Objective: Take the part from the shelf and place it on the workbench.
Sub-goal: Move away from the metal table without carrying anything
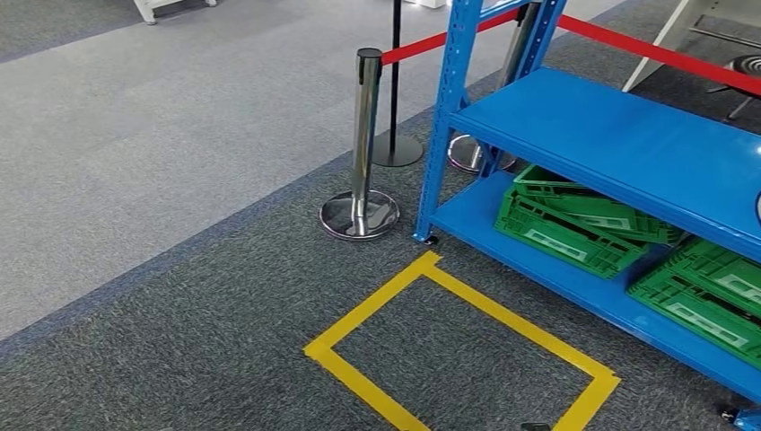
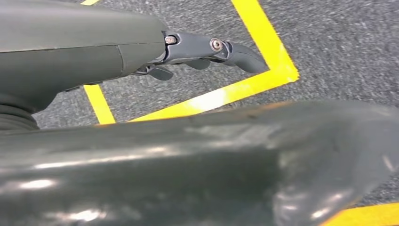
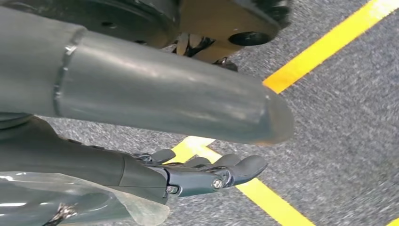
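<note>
While the left hand hangs over the grey carpet beside a yellow tape square, its fingers lie loosely apart and hold nothing. The right hand hangs the same way over tape, fingers nearly straight and empty. Ahead of both hands stands the blue shelf, green crates on its lowest level; which thing is the part cannot be told.

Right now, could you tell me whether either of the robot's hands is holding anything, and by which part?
Nothing is held. The left hand and the right hand both hang over the grey carpet, fingers loosely extended with nothing between them.
</note>
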Controlling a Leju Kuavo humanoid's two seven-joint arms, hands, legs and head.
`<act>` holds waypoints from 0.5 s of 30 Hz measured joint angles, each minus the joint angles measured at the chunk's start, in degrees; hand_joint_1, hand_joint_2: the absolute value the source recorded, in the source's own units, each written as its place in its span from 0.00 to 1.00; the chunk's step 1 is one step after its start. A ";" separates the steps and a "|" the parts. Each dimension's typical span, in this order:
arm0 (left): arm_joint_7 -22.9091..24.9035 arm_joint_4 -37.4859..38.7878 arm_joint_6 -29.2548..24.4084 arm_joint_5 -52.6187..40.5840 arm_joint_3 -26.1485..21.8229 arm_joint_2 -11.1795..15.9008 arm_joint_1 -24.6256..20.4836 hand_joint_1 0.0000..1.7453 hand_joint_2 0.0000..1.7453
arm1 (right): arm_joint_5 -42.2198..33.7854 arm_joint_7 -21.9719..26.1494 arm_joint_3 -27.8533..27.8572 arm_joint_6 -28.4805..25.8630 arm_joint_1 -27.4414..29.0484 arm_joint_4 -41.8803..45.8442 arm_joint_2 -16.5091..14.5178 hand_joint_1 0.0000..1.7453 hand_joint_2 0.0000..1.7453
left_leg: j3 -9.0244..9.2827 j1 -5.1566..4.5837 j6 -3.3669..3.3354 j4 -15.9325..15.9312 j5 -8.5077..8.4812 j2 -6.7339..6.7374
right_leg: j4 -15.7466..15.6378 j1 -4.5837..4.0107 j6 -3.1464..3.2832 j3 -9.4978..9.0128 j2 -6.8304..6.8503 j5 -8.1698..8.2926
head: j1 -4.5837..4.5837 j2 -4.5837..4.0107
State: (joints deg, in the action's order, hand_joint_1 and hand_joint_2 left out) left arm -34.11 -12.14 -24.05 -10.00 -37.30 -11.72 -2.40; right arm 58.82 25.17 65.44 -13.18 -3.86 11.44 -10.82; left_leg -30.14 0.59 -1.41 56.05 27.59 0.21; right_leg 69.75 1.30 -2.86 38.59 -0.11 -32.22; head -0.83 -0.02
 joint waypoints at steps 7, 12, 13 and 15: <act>-0.31 -0.20 0.03 -0.03 -0.49 0.09 -0.13 0.00 0.00 | -0.20 0.53 0.09 0.09 -0.07 0.06 -0.22 0.00 0.00 | -0.19 0.16 2.24 1.47 0.98 0.20 | -11.53 -0.02 1.51 -6.88 0.08 3.31 | -0.01 0.00; -0.40 -0.27 0.03 -0.04 -0.51 0.09 -0.08 0.00 0.00 | -0.13 0.44 0.11 0.32 0.00 0.08 -0.27 0.00 0.00 | -6.30 0.32 2.84 15.75 8.38 0.06 | -11.64 -0.25 2.93 -6.87 0.07 3.31 | 0.20 0.00; -0.41 -0.27 -0.02 -0.07 -0.53 0.09 -0.01 0.00 0.00 | -0.08 0.35 0.11 0.36 0.06 0.08 -0.28 0.00 0.00 | -7.39 0.31 2.75 18.09 8.84 0.05 | -11.64 -0.39 2.99 -6.90 0.02 3.29 | 0.21 0.00; -0.47 -0.29 -0.25 -0.15 -0.59 0.12 0.07 0.00 0.00 | -0.01 0.13 0.11 0.44 0.13 0.08 -0.32 0.00 0.00 | -6.67 0.18 2.21 16.13 6.40 0.03 | -11.63 -0.63 3.04 -7.08 -0.17 3.25 | 0.20 0.00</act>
State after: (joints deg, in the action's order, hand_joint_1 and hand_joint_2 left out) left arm -34.59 -12.43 -24.30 -10.16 -37.89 -11.60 -2.33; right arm 58.81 25.30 65.55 -12.74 -3.73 11.52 -11.14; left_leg -36.81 0.77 0.80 72.18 33.99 0.24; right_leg 58.12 0.67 0.18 31.52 -0.28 -28.97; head -0.63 -0.02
